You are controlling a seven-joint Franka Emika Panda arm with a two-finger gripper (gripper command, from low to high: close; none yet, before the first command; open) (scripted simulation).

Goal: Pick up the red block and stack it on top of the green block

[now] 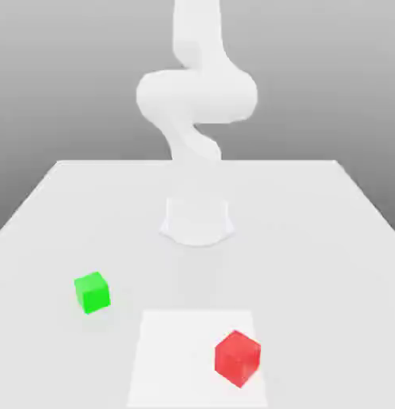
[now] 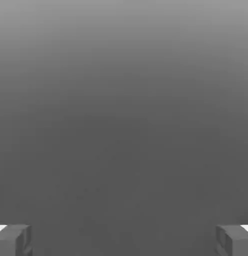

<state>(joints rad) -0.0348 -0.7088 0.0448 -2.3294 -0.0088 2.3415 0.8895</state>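
Nearest in the exterior view sits the red block [image 1: 237, 358], a small bright cube with plain matte faces, turned so one vertical edge faces the camera. It rests on a paler square patch [image 1: 176, 359] of the table, toward that patch's corner on the exterior view's right, with bare surface on every side. A little farther back and toward the exterior view's left stands the green block [image 1: 92, 291], a cube of about the same size and the same flat finish, also turned slightly. The two cubes are well apart, with nothing between them or stacked on them.

The white table [image 1: 328, 240] spreads wide around both; its side edges run off toward the frame borders and its far edge lies behind the arm's base [image 1: 197, 221]. The white arm [image 1: 195, 94] rises from that base at mid-table and climbs up out of the frame.

In the hand view the gripper [image 2: 124, 240] stands wide, its two grey fingertips [image 2: 13, 240] far apart with nothing between them.
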